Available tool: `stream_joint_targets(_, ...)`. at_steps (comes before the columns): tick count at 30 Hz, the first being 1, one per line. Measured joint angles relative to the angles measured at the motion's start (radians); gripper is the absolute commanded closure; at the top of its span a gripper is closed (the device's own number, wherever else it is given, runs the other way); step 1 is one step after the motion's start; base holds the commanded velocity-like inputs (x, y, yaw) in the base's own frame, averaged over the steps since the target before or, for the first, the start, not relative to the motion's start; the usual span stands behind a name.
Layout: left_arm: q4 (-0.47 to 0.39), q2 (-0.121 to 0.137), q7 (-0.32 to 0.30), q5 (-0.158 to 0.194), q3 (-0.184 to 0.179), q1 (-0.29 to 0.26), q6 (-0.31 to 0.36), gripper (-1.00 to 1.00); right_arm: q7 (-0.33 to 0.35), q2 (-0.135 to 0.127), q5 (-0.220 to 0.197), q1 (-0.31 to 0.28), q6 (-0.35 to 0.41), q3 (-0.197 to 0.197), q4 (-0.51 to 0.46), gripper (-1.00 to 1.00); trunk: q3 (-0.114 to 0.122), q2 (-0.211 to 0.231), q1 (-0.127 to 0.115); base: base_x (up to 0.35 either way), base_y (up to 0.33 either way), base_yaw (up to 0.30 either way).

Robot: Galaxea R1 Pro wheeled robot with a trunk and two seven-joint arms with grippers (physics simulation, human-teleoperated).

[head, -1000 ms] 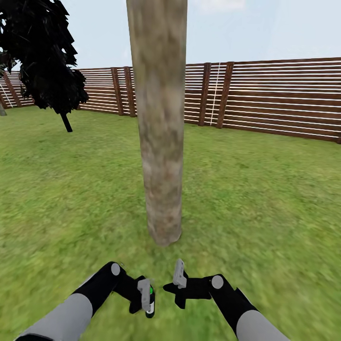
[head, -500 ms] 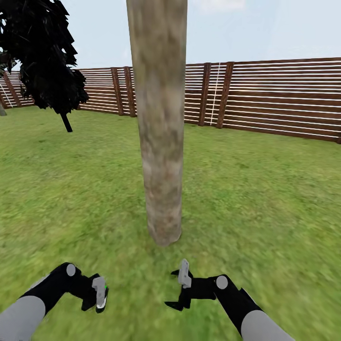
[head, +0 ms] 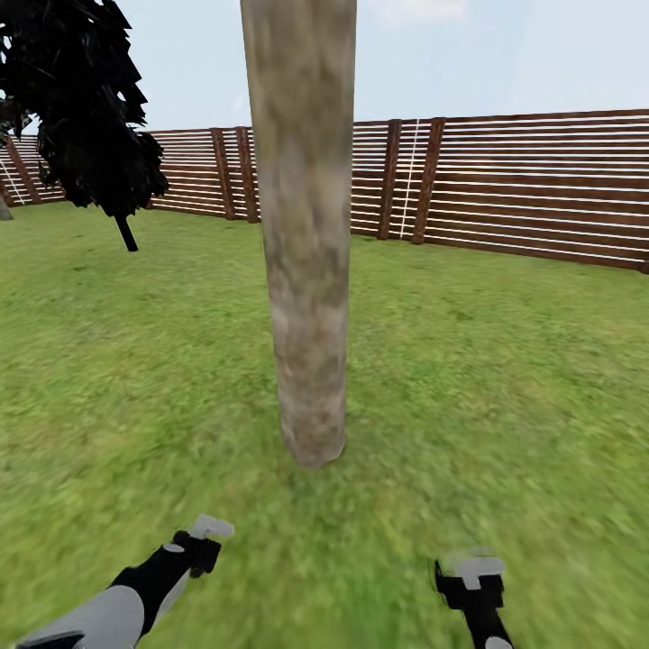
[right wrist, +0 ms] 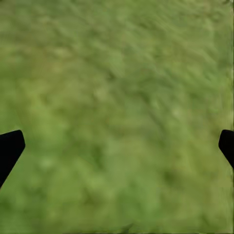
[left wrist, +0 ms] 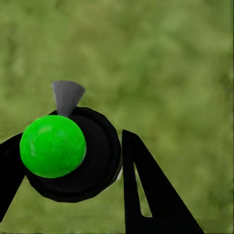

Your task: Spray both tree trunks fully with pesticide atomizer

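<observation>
The pesticide atomizer [left wrist: 68,156] sits clamped between the fingers [left wrist: 146,190] of my left gripper [left wrist: 68,170]: a round black body with a bright green ball on it and a small grey cone of a nozzle poking out beside the ball. Under it in my left wrist view is plain grass. From the head view my left gripper [head: 200,541] is low at my left, its grey wrist block showing, but the bottle itself is hidden there.

My right gripper [right wrist: 117,146] is spread wide, one black fingertip at each edge of the right wrist view, nothing between them but lawn. In the head view it [head: 473,581] hangs low at my right, well apart from the left.

Straight ahead stands the tree trunk [head: 305,252], thick, pale grey-brown, mottled. Whether any pale specks lie on the bark I cannot tell. The lawn [head: 505,361] runs back to the wooden fence [head: 532,185], and a thin-stemmed black tree [head: 86,108] stands far off to the left.
</observation>
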Motion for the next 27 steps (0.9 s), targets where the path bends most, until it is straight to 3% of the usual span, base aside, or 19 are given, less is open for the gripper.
stream_joint_targets(1, -0.021, -0.019, 0.002, 0.012, 0.001, -0.006, 0.097, 1.00, -0.011, -0.003, -0.066, 0.015, -0.042, -0.009, 0.002, -1.00, 0.000, 0.000, 0.000, 0.000, 0.000, 0.000)
stream_joint_targets(3, -0.091, -0.057, 0.001, 0.032, 0.002, -0.017, 0.244, 1.00, -0.021, -0.008, -0.117, 0.036, -0.077, -0.015, 0.002, -1.00, 0.000, 0.000, 0.000, 0.000, 0.000, 0.000)
stream_joint_targets(5, -0.174, -0.107, 0.002, 0.038, 0.000, -0.023, 0.341, 1.00, -0.026, -0.006, -0.129, 0.042, -0.086, -0.016, 0.003, -1.00, 0.000, 0.000, 0.000, 0.000, 0.000, 0.000)
stream_joint_targets(7, -0.217, -0.138, 0.002, 0.039, 0.000, -0.021, 0.387, 1.00, -0.028, -0.005, -0.133, 0.045, -0.087, -0.016, 0.004, -1.00, 0.000, 0.000, 0.000, 0.074, 0.000, 0.000)
stream_joint_targets(10, -0.238, -0.170, 0.000, 0.042, -0.003, -0.030, 0.432, 1.00, -0.031, -0.004, -0.138, 0.046, -0.088, -0.017, 0.004, -1.00, 0.000, 0.000, -0.001, 0.254, 0.000, 0.000)
stream_joint_targets(13, -0.244, -0.184, -0.014, 0.043, 0.000, -0.084, 0.566, 1.00, -0.031, -0.003, -0.139, 0.046, -0.089, -0.018, 0.004, -1.00, 0.000, 0.000, -0.001, 0.317, -0.037, 0.000)
stream_joint_targets(15, -0.245, -0.190, -0.034, 0.065, 0.000, -0.125, 0.633, 1.00, -0.031, -0.002, -0.139, 0.046, -0.088, -0.018, 0.003, -1.00, 0.000, 0.000, -0.001, 0.281, -0.112, 0.000)
stream_joint_targets(18, -0.240, -0.201, -0.046, 0.101, 0.001, -0.145, 0.657, 1.00, -0.031, -0.001, -0.140, 0.046, -0.088, -0.018, 0.003, -1.00, 0.000, 0.000, 0.000, 0.098, -0.044, -0.021)
stream_joint_targets(22, -0.230, -0.203, -0.057, 0.106, -0.008, -0.135, 0.660, 1.00, -0.032, -0.002, -0.140, 0.047, -0.088, -0.020, 0.002, -1.00, 0.000, 0.000, 0.000, -0.075, -0.004, -0.229)
stream_joint_targets(27, -0.236, -0.208, -0.127, 0.107, -0.010, -0.137, 0.651, 1.00, -0.031, -0.003, -0.139, 0.047, -0.088, -0.020, 0.002, -1.00, 0.000, 0.000, 0.000, -0.163, 0.000, -0.118)
